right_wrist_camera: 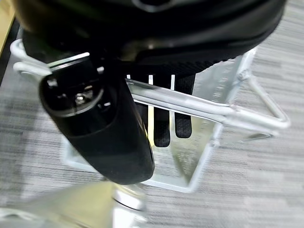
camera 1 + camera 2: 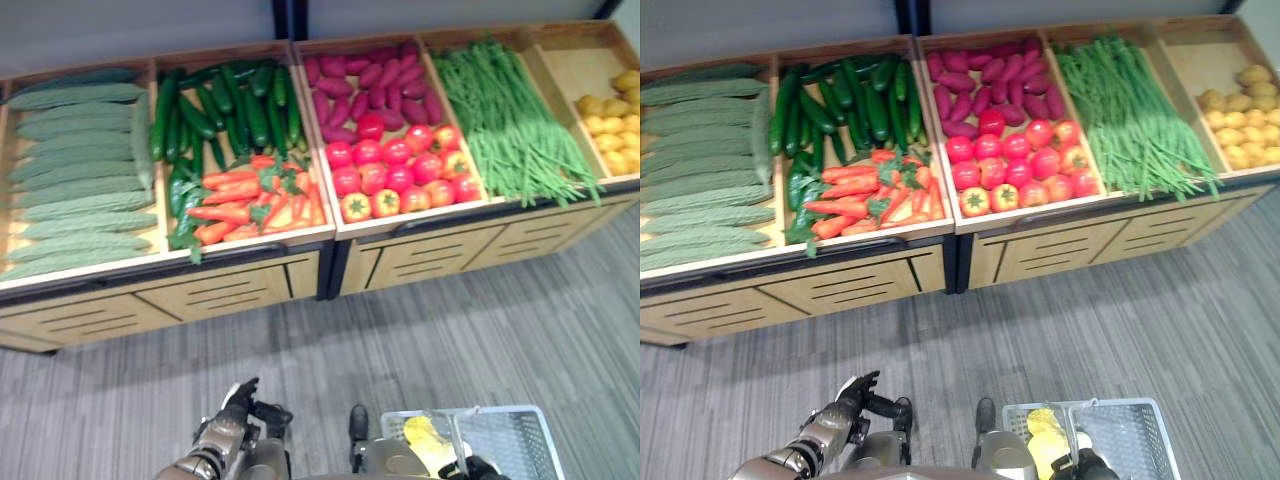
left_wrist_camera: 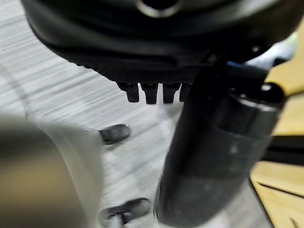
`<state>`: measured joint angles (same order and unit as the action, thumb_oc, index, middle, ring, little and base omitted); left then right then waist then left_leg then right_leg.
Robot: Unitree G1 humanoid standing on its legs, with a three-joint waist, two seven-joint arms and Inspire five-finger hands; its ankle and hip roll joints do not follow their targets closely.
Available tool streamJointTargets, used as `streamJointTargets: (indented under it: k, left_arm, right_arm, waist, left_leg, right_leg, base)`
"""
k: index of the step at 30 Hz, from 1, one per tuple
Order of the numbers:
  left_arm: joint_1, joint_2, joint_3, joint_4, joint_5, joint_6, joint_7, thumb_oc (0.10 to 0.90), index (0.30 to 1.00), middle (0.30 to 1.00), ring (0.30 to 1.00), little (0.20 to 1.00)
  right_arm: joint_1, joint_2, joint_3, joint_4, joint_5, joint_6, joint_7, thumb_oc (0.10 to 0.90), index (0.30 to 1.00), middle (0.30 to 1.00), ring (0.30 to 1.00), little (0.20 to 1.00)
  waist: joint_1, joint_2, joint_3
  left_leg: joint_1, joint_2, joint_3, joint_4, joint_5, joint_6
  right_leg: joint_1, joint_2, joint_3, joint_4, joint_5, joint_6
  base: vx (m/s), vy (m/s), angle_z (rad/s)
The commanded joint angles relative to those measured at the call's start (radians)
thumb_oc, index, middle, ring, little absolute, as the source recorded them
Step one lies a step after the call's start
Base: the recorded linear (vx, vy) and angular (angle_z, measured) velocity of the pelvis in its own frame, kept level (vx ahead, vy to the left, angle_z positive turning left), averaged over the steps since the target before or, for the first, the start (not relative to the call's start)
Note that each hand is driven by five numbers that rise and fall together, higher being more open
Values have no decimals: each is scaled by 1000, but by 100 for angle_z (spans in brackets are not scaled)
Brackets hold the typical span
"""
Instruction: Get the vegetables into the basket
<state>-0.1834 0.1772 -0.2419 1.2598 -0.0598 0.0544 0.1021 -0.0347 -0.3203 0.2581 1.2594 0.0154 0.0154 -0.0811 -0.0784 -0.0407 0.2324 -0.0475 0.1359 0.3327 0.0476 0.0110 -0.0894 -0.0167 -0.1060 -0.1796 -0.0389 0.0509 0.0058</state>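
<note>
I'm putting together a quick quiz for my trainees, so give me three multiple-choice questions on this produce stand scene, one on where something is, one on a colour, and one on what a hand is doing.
1. Where do the carrots lie?
A. In front of the dark green cucumbers
B. Beside the potatoes
C. Inside the basket

2. What colour is the item in the basket?
A. Red
B. Yellow
C. Purple

3. What is the right hand doing?
A. Hanging open
B. Curled round the basket's handle
C. Pinching a tomato

Answers: 1 A, the carrots fill the near part of that compartment. 2 B, a yellow shape shows through the mesh. 3 B, the right wrist view shows fingers wrapped round the metal bar.
</note>
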Motion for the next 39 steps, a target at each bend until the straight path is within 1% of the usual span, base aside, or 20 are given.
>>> streamJointTargets:
  k: [1, 3, 8, 12, 14, 15, 17, 18, 22, 23, 26, 28, 29, 30, 31, 33, 35, 36, 38, 39]
  left_arm:
    - [18, 56, 11, 14, 21, -13, 7, 900, 1000, 1000, 1000, 1000]
    - [24, 57, 14, 16, 19, -17, 12, 900, 1000, 1000, 1000, 1000]
    - [31, 73, 5, -16, 24, -27, 25, 900, 1000, 1000, 1000, 1000]
    - [38, 93, 4, -114, -5, -48, 29, 900, 1000, 1000, 1000, 1000]
    - [62, 122, 5, -264, -35, -69, 26, 900, 1000, 1000, 1000, 1000]
    - [131, 168, 26, -481, -73, -89, 1, 900, 1000, 1000, 1000, 1000]
    - [205, 206, 57, -651, -90, -93, -21, 900, 1000, 1000, 1000, 1000]
    - [211, 208, 59, -659, -91, -88, -22, 900, 1000, 1000, 1000, 1000]
    - [330, 245, 150, -919, -171, -95, -55, 900, 1000, 1000, 1000, 1000]
    - [362, 262, 199, -1035, -188, -107, -61, 900, 1000, 1000, 1000, 1000]
    - [374, 293, 255, -1143, -168, -117, -54, 900, 1000, 1000, 1000, 1000]
    - [258, 429, 347, -1217, 55, -118, 41, 900, 1000, 1000, 1000, 1000]
    - [182, 480, 354, -1200, 132, -111, 98, 900, 1000, 1000, 1000, 1000]
    - [175, 481, 350, -1194, 135, -112, 101, 900, 1000, 1000, 1000, 1000]
    - [61, 595, 334, -1169, 303, -89, 202, 900, 1000, 1000, 1000, 1000]
    - [-33, 709, 285, -1127, 458, -57, 258, 900, 1000, 1000, 1000, 1000]
    - [-79, 754, 262, -1103, 502, -47, 285, 900, 1000, 1000, 1000, 1000]
    - [-167, 823, 199, -1040, 547, -31, 300, 900, 1000, 1000, 1000, 1000]
    - [-232, 857, 142, -977, 569, -15, 303, 900, 1000, 1000, 1000, 1000]
    - [-305, 894, 68, -909, 601, 3, 298, 900, 1000, 1000, 1000, 1000]
  right_arm:
    - [31, -13, -2, 22, 7, 3, 3, 400, 300, 300, 300, 300]
    - [28, -6, 9, 28, -7, 5, 0, 400, 300, 300, 300, 300]
    - [23, 10, 31, 21, -35, 8, -2, 400, 300, 300, 300, 300]
    - [23, 7, 32, 5, -44, 3, -3, 400, 300, 300, 300, 300]
    - [25, -1, 27, -19, -53, -1, -4, 400, 300, 300, 300, 300]
    - [43, -14, 5, -64, -61, -6, 2, 400, 300, 300, 300, 300]
    - [63, -28, -17, -85, -71, -6, 13, 400, 300, 300, 300, 300]
    - [65, -28, -16, -86, -71, -6, 13, 400, 300, 300, 300, 300]
    - [88, -46, -56, -95, -88, 1, 39, 400, 300, 300, 300, 300]
    - [100, -48, -70, -101, -90, 1, 47, 400, 300, 300, 300, 300]
    - [109, -47, -74, -99, -91, 0, 52, 400, 300, 300, 300, 300]
    - [106, -53, -62, -93, -95, -7, 45, 400, 300, 300, 300, 300]
    - [97, -62, -46, -90, -99, -9, 40, 400, 300, 300, 300, 300]
    - [95, -61, -48, -90, -98, -9, 40, 400, 300, 300, 300, 300]
    - [86, -80, -35, -90, -100, -15, 23, 400, 300, 300, 300, 300]
    - [81, -93, -32, -85, -103, -23, 6, 400, 300, 300, 300, 300]
    - [78, -101, -26, -81, -106, -25, -2, 400, 300, 300, 300, 300]
    - [70, -119, -20, -80, -109, -27, -14, 400, 300, 300, 300, 300]
    - [63, -129, -21, -83, -103, -30, -22, 400, 300, 300, 300, 300]
    - [55, -140, -16, -89, -102, -35, -33, 400, 300, 300, 300, 300]
  waist:
    - [-25, 7, -48]
    - [-13, 2, -51]
    - [10, -25, -48]
    - [18, -26, -47]
    - [24, -24, -46]
    - [29, -21, -46]
    - [32, -19, -51]
    - [32, -19, -52]
    - [41, -9, -67]
    - [47, -3, -72]
    - [50, 3, -77]
    - [48, 29, -78]
    - [40, 40, -78]
    - [41, 39, -77]
    - [25, 63, -79]
    - [16, 81, -81]
    - [4, 97, -82]
    - [-17, 122, -80]
    - [-30, 139, -78]
    - [-46, 156, -73]
  left_leg:
    - [44, 28, -14, -53, 52, -27]
    - [50, 10, -51, -53, 36, -19]
    - [76, -17, -36, -78, 14, 6]
    - [85, -26, -39, -92, 13, 8]
    - [89, -31, -44, -99, 14, 9]
    - [94, -34, -48, -105, 16, 7]
    - [99, -35, -52, -107, 15, 6]
    - [100, -35, -52, -108, 15, 6]
    - [113, -36, -61, -110, 12, 3]
    - [118, -36, -64, -112, 11, 0]
    - [121, -36, -70, -116, 12, -4]
    - [122, -32, -75, -122, 12, -17]
    - [106, -32, -73, -128, 27, -22]
    - [104, -32, -73, -128, 27, -22]
    - [81, -29, -64, -134, 37, -32]
    - [63, -24, -56, -135, 43, -37]
    - [47, -21, -49, -135, 50, -42]
    - [26, -17, -38, -135, 59, -49]
    - [11, -13, -31, -135, 64, -53]
    - [-1, -11, -24, -135, 68, -55]
  right_leg:
    - [-65, -41, 14, 94, -16, 139]
    - [-59, -44, 28, 90, -13, 144]
    - [-57, -66, 58, 83, 5, 162]
    - [-58, -69, 68, 74, 18, 169]
    - [-59, -70, 70, 67, 25, 173]
    - [-57, -72, 67, 56, 33, 178]
    - [-49, -75, 64, 47, 36, 182]
    - [-48, -75, 64, 46, 36, 182]
    - [-27, -80, 53, 31, 34, 184]
    - [-19, -82, 46, 25, 32, 185]
    - [-10, -82, 41, 18, 30, 185]
    - [-4, -78, 33, 2, 28, 185]
    - [-19, -77, 37, -10, 42, 184]
    - [-20, -76, 36, -11, 43, 184]
    - [-40, -73, 40, -31, 58, 188]
    - [-60, -69, 47, -34, 63, 191]
    - [-82, -68, 55, -35, 69, 193]
    - [-110, -65, 67, -38, 74, 195]
    - [-132, -61, 75, -38, 79, 196]
    - [-149, -58, 85, -38, 84, 197]
  base:
    - [57, 39, 69]
    - [56, 75, 29]
    - [24, 120, -18]
    - [-9, 58, -10]
    - [-17, 41, -9]
    - [-6, 35, -7]
    - [10, 22, -8]
    - [18, 11, -6]
    - [18, 1, -1]
    - [27, -9, -4]
    - [40, -31, 6]
    - [30, -55, 11]
    - [-20, -26, 7]
    - [-56, -20, 1]
    - [0, 0, 0]
    - [-18, 0, -7]
    - [-33, 17, -15]
    - [-9, 19, -19]
    - [4, 10, -29]
    - [9, -3, -36]
